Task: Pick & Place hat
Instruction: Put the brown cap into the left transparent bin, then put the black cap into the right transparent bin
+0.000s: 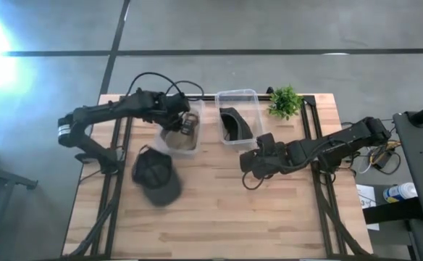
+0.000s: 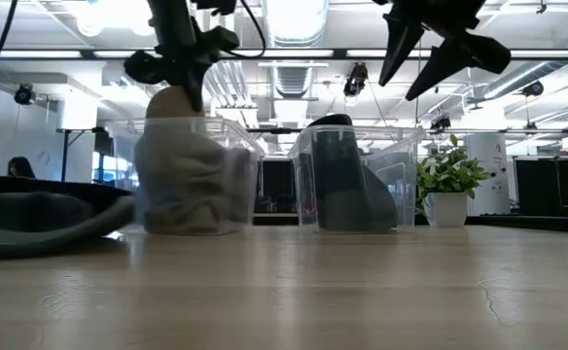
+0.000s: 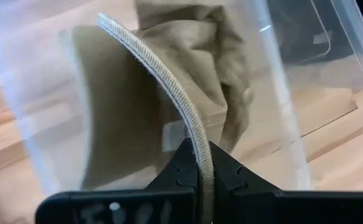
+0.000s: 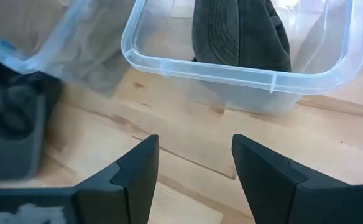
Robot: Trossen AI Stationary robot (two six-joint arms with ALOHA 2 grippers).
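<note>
A tan hat [image 1: 181, 139] [image 2: 182, 185] [image 3: 138, 93] sits in a clear plastic bin [image 1: 169, 135], its top poking above the rim. My left gripper [image 1: 186, 123] [image 3: 203, 180] is over this bin, shut on the hat. A dark hat [image 1: 235, 123] [image 4: 240, 31] stands in a second clear bin [image 1: 249, 94] [image 4: 231, 74] to its right. A black cap [image 1: 156, 176] [image 2: 41, 214] lies flat on the table, left of centre. My right gripper [image 1: 246, 165] [image 4: 194, 168] hovers open above the bare table, near the second bin. My left gripper pinches the stitched edge of the tan hat's brim [image 3: 191, 124] between its two fingers [image 3: 181, 168]. It comes from above, pointing down into the bin. The hat's lower part still rests inside the bin, with the brim curving up to the fingers.
A small potted plant [image 1: 285, 101] [image 2: 449, 180] stands at the table's far edge, right of the bins. The wooden table top [image 1: 219, 217] has free room along its near half. Cables run over the far edge behind the left bin.
</note>
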